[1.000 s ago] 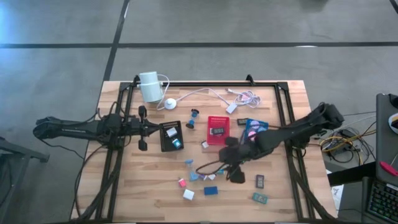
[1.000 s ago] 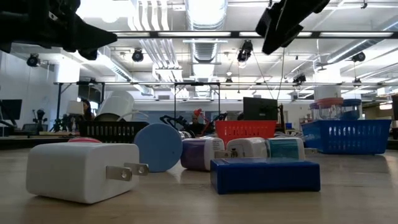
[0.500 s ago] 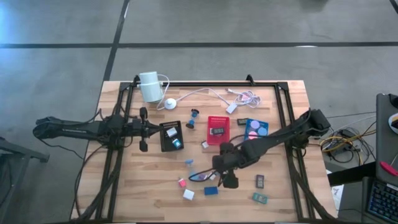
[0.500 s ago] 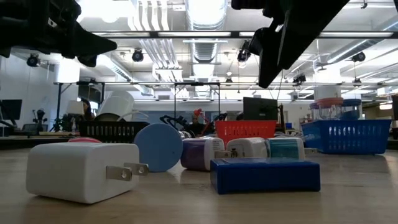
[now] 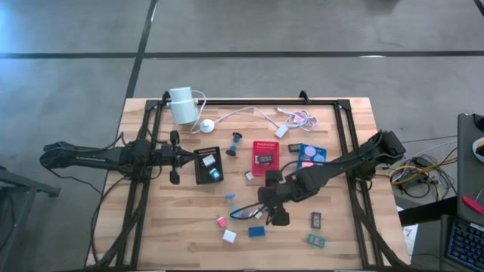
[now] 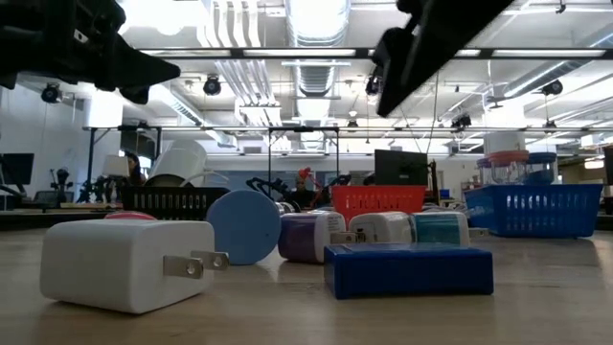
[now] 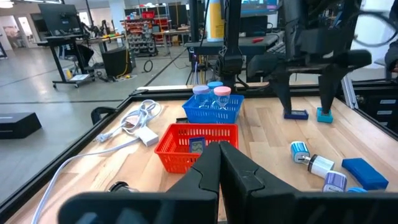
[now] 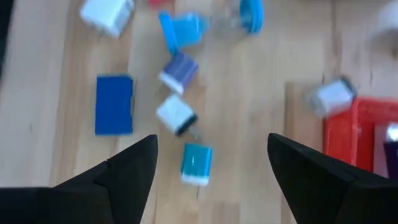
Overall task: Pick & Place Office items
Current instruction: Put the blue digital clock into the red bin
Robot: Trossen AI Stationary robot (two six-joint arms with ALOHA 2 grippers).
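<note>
While hovering over small chargers (image 8: 176, 114), R gripper (image 5: 266, 211) fingers wide — L gripper (image 5: 173, 156) pinched closed, by black tray (image 5: 207, 166).

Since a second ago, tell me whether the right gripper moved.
Yes. The right gripper shifted left, away from the blue tray toward the small blue block.

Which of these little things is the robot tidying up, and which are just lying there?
For the job: white block, blue block, pink block, dark timer. The right arm's open fingers hang above the blocks.

Just lying about: white cylinder, white cable. The left arm waits beside the black tray.
</note>
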